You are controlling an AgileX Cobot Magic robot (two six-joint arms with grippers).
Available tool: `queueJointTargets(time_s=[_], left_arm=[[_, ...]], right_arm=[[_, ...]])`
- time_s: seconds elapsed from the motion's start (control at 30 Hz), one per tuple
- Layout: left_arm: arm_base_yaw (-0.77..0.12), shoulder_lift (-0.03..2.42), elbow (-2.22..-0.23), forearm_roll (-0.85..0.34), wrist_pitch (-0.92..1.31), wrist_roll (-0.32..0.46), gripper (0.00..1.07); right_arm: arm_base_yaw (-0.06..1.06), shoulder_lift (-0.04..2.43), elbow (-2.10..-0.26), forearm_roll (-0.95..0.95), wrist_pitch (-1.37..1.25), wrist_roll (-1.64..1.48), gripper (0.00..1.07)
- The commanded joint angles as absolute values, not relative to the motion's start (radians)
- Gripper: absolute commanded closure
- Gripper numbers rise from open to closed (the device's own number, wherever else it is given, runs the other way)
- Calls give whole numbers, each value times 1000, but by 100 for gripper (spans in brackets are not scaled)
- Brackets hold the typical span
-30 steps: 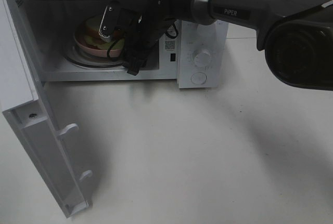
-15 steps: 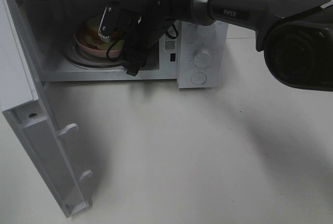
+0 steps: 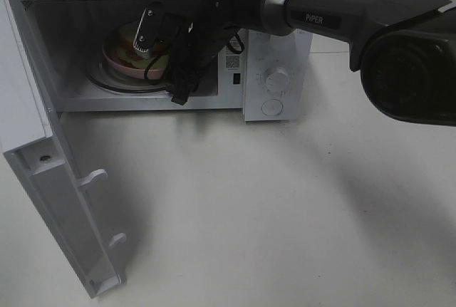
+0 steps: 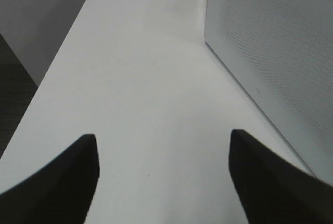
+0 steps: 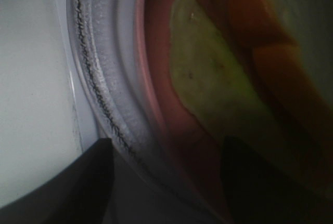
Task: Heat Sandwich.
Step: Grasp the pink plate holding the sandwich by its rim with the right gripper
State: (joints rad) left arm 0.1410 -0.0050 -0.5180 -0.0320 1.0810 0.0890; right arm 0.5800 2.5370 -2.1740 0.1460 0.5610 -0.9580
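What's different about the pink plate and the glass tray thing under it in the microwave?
The pink plate is pink and solid; the glass turntable is see-through. The plate is narrower, so the turntable's rim sticks out past it. The plate carries the sandwich, while the turntable carries the plate. Both are round and sit inside the open microwave.

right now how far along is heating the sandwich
Done: the microwave door is open and the sandwich, on its pink plate, sits on the glass turntable inside. In hand: the right tool is in the cavity at the plate's rim, jaws apart, not yet pulled out. Left: shut the door and turn the dial. The left tool hangs open over the table beside the microwave.
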Motion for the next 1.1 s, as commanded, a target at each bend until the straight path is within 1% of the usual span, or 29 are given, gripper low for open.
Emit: queueJointTargets(time_s=[0.03, 0.07, 0.1, 0.13, 0.23, 0.27, 0.3, 0.37, 0.67, 1.1], left_arm=[[134, -21, -516, -28, 1067, 85, 39], [134, -21, -516, -28, 1067, 85, 39], [134, -21, -516, -28, 1067, 85, 39], [134, -21, -516, -28, 1067, 85, 39], [134, -21, -516, -28, 1067, 85, 39], [134, -21, -516, -28, 1067, 85, 39], [134, -21, -516, -28, 1067, 85, 39], [134, -21, -516, -28, 1067, 85, 39], [134, -21, -516, -28, 1067, 85, 39], [134, -21, -516, -28, 1067, 85, 39]], right_arm=[[573, 2575, -2170, 137, 524, -959, 58], [573, 2575, -2170, 137, 525, -959, 61], [573, 2575, -2170, 137, 529, -959, 70], [573, 2575, -2170, 137, 529, -959, 70], [573, 2572, -2170, 137, 545, -959, 85], [579, 2571, -2170, 137, 553, -961, 96], [579, 2571, -2170, 137, 553, -961, 96], [579, 2565, -2170, 137, 559, -972, 106], [596, 2559, -2205, 137, 613, -999, 107], [605, 2521, -2205, 136, 669, -1004, 107]])
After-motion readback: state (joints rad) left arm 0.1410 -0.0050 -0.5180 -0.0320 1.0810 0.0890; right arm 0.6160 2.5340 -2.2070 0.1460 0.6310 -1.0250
